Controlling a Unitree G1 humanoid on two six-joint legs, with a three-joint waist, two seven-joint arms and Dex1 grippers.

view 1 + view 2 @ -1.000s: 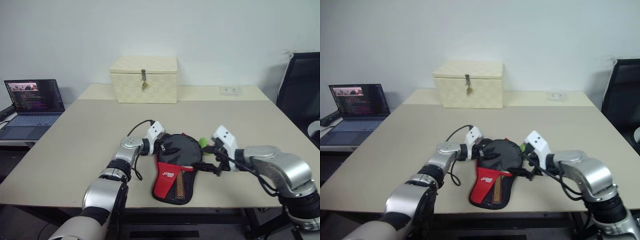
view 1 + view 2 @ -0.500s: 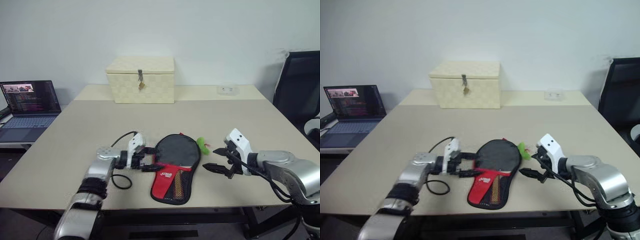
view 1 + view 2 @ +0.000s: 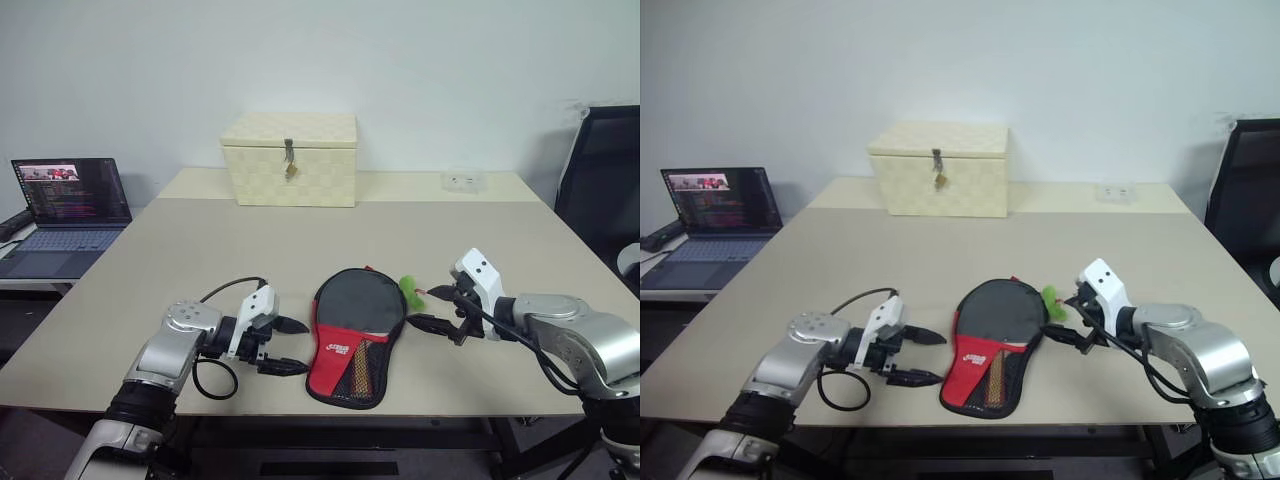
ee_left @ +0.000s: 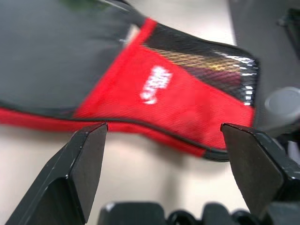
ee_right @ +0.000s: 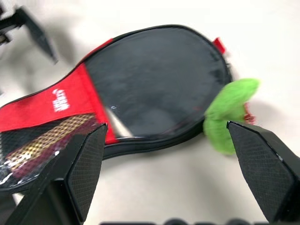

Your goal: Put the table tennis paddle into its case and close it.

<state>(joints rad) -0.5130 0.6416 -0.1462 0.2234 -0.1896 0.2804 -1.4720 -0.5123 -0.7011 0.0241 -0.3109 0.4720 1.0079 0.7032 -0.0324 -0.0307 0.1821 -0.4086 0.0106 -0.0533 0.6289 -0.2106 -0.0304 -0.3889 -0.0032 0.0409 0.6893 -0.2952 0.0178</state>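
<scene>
While the case (image 3: 354, 335) lies flat near the table's front edge, round black end toward twelve o'clock and red and mesh end toward six, we list it as item one: apparently shut, touched by neither gripper. Through the mesh we make out a pale strip that we take for the handle of the table tennis paddle (image 5: 35, 140); the rest of it is hidden, so we judge it inside but cannot confirm it is fully seated. The green zipper tag (image 3: 409, 289) sits at the case's two o'clock.

Left gripper (image 3: 284, 346): at nine o'clock of the case, just beside it, fingers spread, holding nothing. Right gripper (image 3: 430, 308): at three o'clock, near the tag, fingers spread, holding nothing.

Beyond: cream woven box (image 3: 290, 158) at twelve o'clock, well apart; laptop (image 3: 64, 214) far off at ten o'clock; black chair (image 3: 600, 190) at two o'clock.

Risks, as we judge them:
- The zip may be only partly run, and we cannot see its seam, so the paddle could slide out at the open stretch.
- A spread finger sweeping past could nudge the soft case toward the near edge.
- The right gripper's fingers could snag the tag and drag the zip back open.
</scene>
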